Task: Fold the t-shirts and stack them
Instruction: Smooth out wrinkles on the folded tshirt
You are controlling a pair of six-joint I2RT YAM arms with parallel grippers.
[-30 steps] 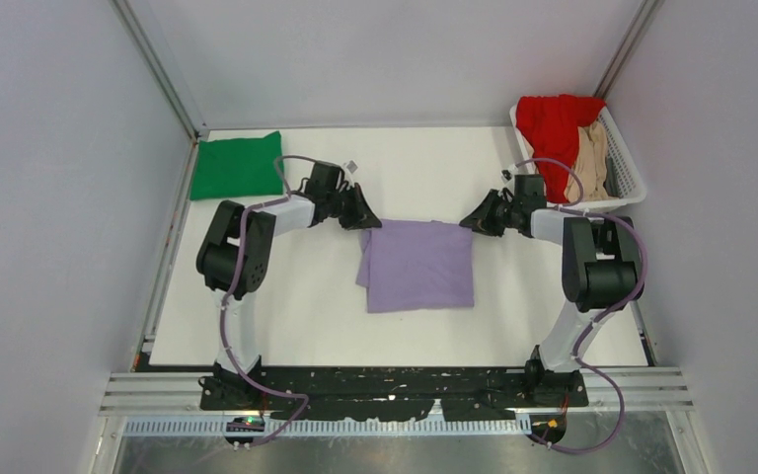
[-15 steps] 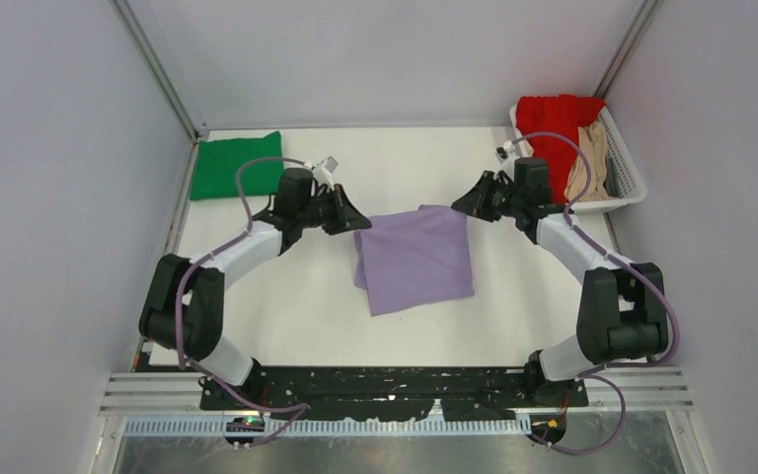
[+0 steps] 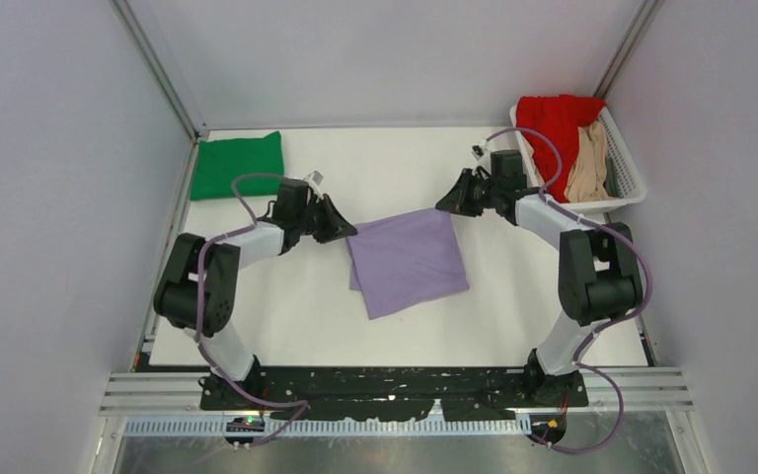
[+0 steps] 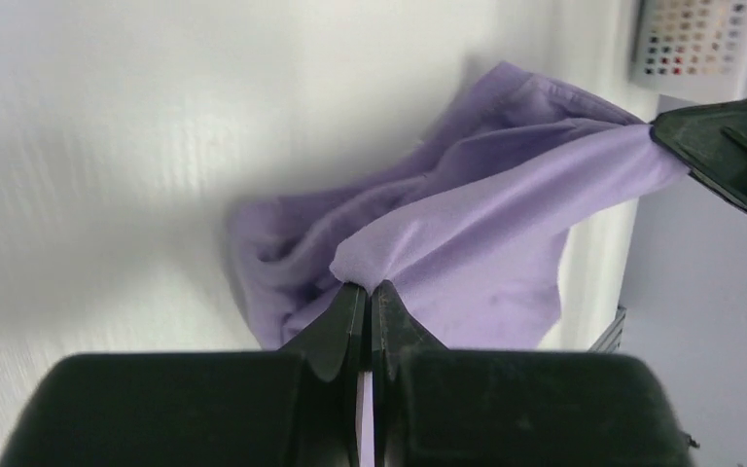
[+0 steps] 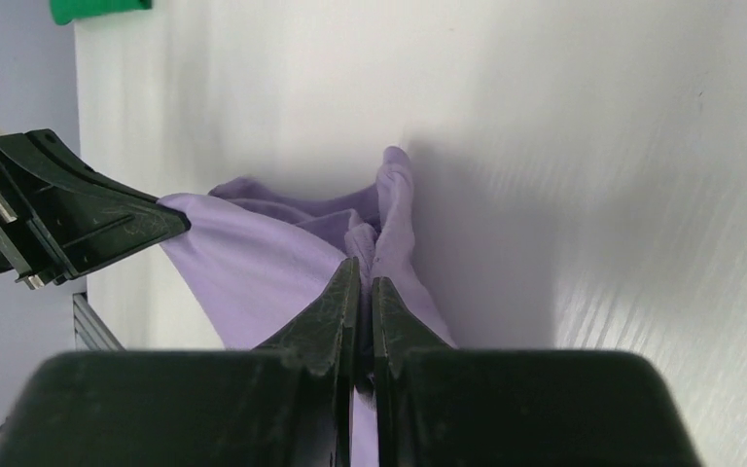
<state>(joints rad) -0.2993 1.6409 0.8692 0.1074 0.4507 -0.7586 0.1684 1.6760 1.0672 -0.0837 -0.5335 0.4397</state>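
- I am gripping the lavender t-shirt [image 3: 410, 262] with both pincers, one at each far corner, and the cloth is stretching between them.
- My left pincer [image 4: 368, 287] is clamping right down. Its jaws are meeting on a small fold of purple cloth at the shirt's far-left corner.
- My right pincer [image 5: 365, 263] is likewise squeezing tight on the far-right corner, and a bunched ridge of cloth is running up from between its tips.
- In the wrist views the held edge appears to be riding just above the table [image 3: 286, 306] and sagging a little between the two grips.
- The rest of the shirt is lying on the white surface mid-table, on the near side of both pincers. It is sitting skewed, with the right corner farther back than the left.
- The green t-shirt [image 3: 237, 165] is lying folded at the table's far-left corner, well apart from my left pincer.
- The red t-shirt [image 3: 551, 123] and the tan t-shirt [image 3: 588, 163] are sitting in the white basket [image 3: 624, 183] at far right, near my right pincer but not touching it.
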